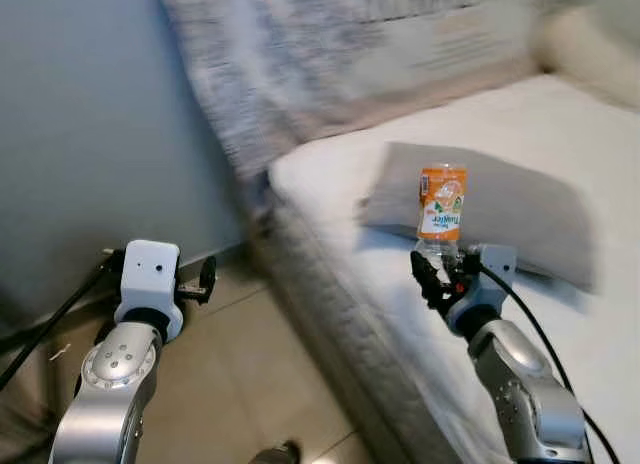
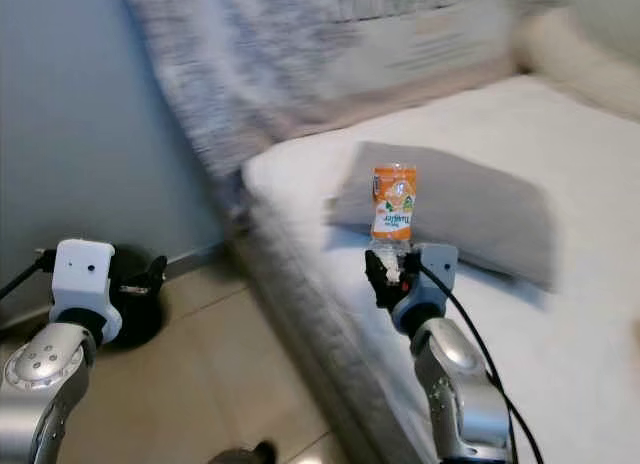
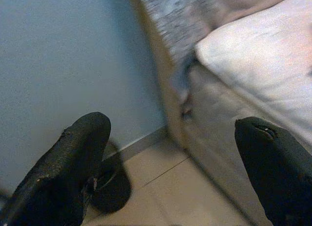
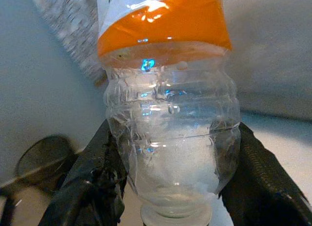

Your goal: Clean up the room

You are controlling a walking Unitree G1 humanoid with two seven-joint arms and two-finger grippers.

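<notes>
A clear plastic bottle [image 1: 441, 206] with an orange label stands up out of my right gripper [image 1: 438, 272], which is shut on its clear lower part. It is held over the edge of the white bed, in front of a grey pillow [image 1: 520, 209]. The right wrist view has the bottle [image 4: 170, 138] squeezed between both black fingers [image 4: 87, 182]. My left gripper [image 1: 203, 281] hangs open above the tiled floor near the blue-grey wall; its two fingers [image 3: 68, 162] are spread wide with nothing between them.
The bed's mattress edge [image 1: 330, 274] runs diagonally between my arms. A patterned blanket [image 1: 290, 64] leans at the bed's head. A dark round object [image 2: 135, 299] lies on the floor by the wall. Black cables [image 1: 50, 319] trail at the left.
</notes>
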